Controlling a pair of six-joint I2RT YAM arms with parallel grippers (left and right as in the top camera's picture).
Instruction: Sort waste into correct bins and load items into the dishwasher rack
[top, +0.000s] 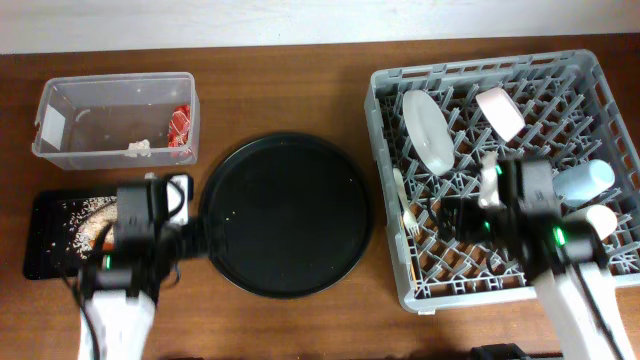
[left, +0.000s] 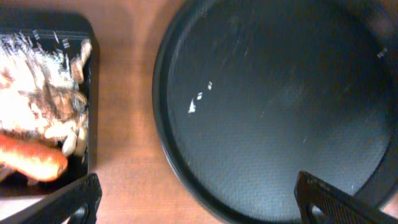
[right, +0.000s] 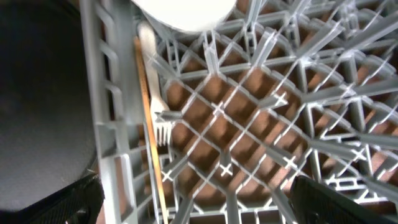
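The large square grey plastic dishwasher rack (top: 385, 180), a grid of upright pegs, holds the pale round plate (top: 428, 130) on edge, the pinkish-cream bowl (top: 498, 112), the small light-blue cup (top: 585, 180), the small white cup (top: 600, 218) and the thin white plastic fork (right: 155, 118), which lies along its left wall. The red-and-white crumpled wrappers (top: 181, 125) sit in the clear plastic rectangular tub (top: 60, 95). The smooth orange carrot (left: 31, 157) and the beige rice-like food bits (left: 37, 68) lie in the shallow black rectangular tray (top: 40, 240). Sorting looks nearly finished: only a few pale specks (left: 193, 107) dot the matte round black tray (top: 290, 215), and any next move would call for a fine pinch. The left gripper (left: 199, 208), over that tray's rim, and the right gripper (right: 193, 199), above the rack floor, both gape empty

Grey plastic rack (top: 385, 200), matt black round tray (top: 285, 215), wooden table (top: 280, 90).
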